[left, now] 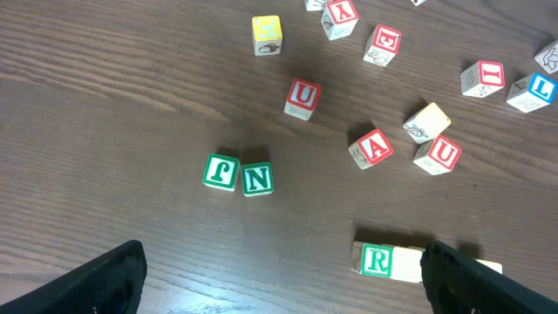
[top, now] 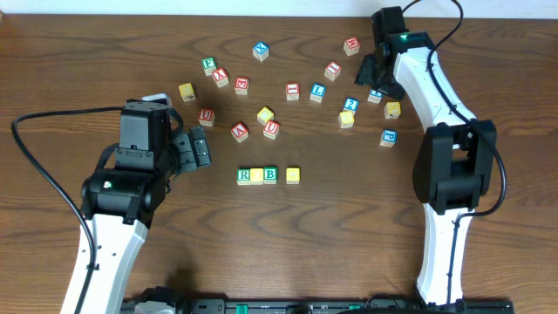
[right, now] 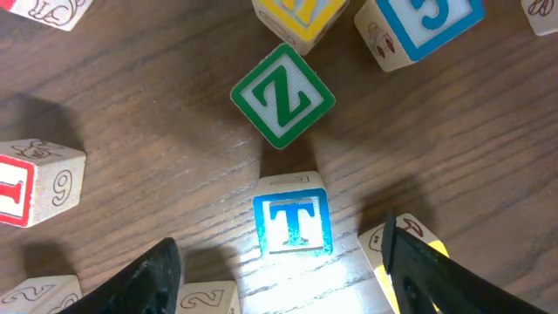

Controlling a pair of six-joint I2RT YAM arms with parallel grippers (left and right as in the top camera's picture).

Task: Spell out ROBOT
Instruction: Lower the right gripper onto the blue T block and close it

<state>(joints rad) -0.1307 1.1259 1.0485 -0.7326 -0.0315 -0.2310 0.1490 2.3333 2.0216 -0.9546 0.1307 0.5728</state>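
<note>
The right gripper (right: 279, 244) has its 2 fingers spread apart and grasps nothing; the blue T cube (right: 293, 222) sits on the table between them, nearer the right finger and touching neither. A cube has no long axis, but its sides lie square to the fingers, so they would close on 2 flat faces. Room is tight: a yellow-faced cube (right: 429, 260) sits just behind the right finger and pale cubes crowd the lower edge, so I judge a straight descent safer than any sideways sweep. Just beyond the T lies the green Z cube (right: 282, 94), turned corner-on and apart from it. Farther off, at mid-table, the row reads R cube (top: 244, 175), yellow cube (top: 257, 175), B cube (top: 270, 175), then a second yellow cube (top: 293, 175) after a small gap. Bare wood lies on the right-arm side of that last cube, the likely place for the T. The left gripper (left: 283, 262), also spread and empty, is beside the row's R end, well away from the T, so the right arm is nearer.
</note>
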